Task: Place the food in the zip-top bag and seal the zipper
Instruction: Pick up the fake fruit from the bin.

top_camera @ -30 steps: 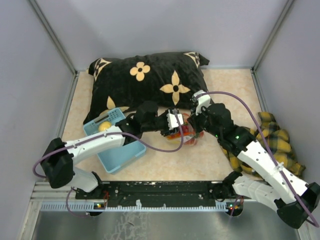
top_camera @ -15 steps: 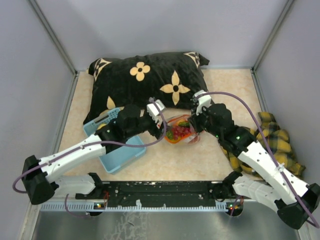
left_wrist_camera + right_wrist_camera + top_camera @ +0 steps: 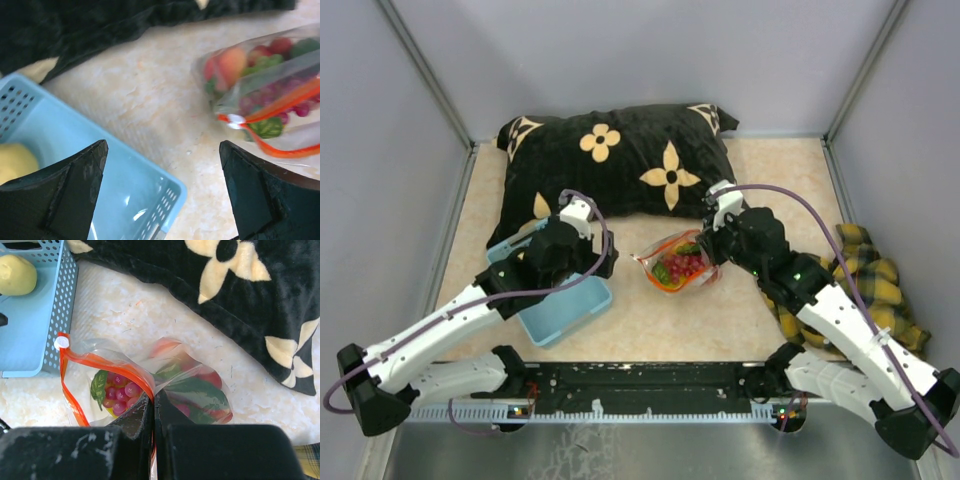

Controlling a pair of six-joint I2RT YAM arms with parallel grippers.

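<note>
The zip-top bag [image 3: 677, 264] lies on the table, holding red strawberries, purple grapes [image 3: 119, 390], green pieces and a peach [image 3: 231, 62]. Its red zipper [image 3: 107, 364] gapes open, with a white slider [image 3: 61, 343] at the left end. My right gripper [image 3: 154, 401] is shut on the bag's mouth edge at its right end; it also shows in the top view [image 3: 706, 250]. My left gripper [image 3: 162, 200] is open and empty over the corner of the light blue basket [image 3: 75, 165], left of the bag [image 3: 265, 85]. A yellow pear-like piece [image 3: 17, 274] lies in the basket.
A black pillow with cream flowers [image 3: 620, 160] lies behind the bag and basket [image 3: 565, 310]. A yellow plaid cloth [image 3: 880, 280] lies at the right, under my right arm. Grey walls close in the left, back and right.
My left gripper has drawn back from the bag to the left and now hangs open over the basket. The right gripper has kept its hold on the bag's mouth.
</note>
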